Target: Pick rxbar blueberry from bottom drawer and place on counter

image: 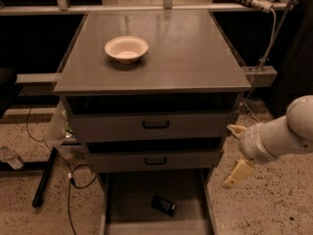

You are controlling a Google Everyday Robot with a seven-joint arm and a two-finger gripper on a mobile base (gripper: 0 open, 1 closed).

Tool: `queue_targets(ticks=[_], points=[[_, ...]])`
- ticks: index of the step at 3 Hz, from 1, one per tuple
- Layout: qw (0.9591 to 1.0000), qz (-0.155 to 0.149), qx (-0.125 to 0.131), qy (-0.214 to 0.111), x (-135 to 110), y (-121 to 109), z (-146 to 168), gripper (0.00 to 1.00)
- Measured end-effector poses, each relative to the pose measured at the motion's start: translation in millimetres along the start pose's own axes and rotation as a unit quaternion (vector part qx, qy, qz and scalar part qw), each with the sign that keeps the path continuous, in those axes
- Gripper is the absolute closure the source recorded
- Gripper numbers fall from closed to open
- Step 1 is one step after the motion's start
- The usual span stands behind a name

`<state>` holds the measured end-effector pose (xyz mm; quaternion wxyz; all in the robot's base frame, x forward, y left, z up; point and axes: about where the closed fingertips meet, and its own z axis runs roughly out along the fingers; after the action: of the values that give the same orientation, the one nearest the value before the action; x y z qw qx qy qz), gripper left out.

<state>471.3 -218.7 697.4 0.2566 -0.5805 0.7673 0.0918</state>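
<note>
The rxbar blueberry (163, 205), a small dark bar, lies flat on the floor of the open bottom drawer (132, 195), near its middle. The counter (190, 53) is the broad grey top of the cabinet. My gripper (235, 153) hangs to the right of the cabinet, beside the two upper drawers, with one cream finger (236, 174) pointing down and another (235, 129) near the top drawer's right end. The fingers stand wide apart and hold nothing. The gripper is above and right of the bar, well apart from it.
A cream bowl (126, 48) sits on the counter's left half. Two shallower drawers with black handles (156, 125) stand slightly open above the bottom one. Cables and a black bar (44, 177) lie on the speckled floor at the left. A clear bottle (10, 156) lies far left.
</note>
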Motion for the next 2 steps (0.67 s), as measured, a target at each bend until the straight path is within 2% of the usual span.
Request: queue_targets(ticks=[1, 2], points=[[0.9996, 0.008, 0.004, -0.026, 24.0, -10.9, 46.5, 0.00], [0.9977, 0.010, -0.001, -0.067, 65.1, -5.2, 121.0, 0.00]])
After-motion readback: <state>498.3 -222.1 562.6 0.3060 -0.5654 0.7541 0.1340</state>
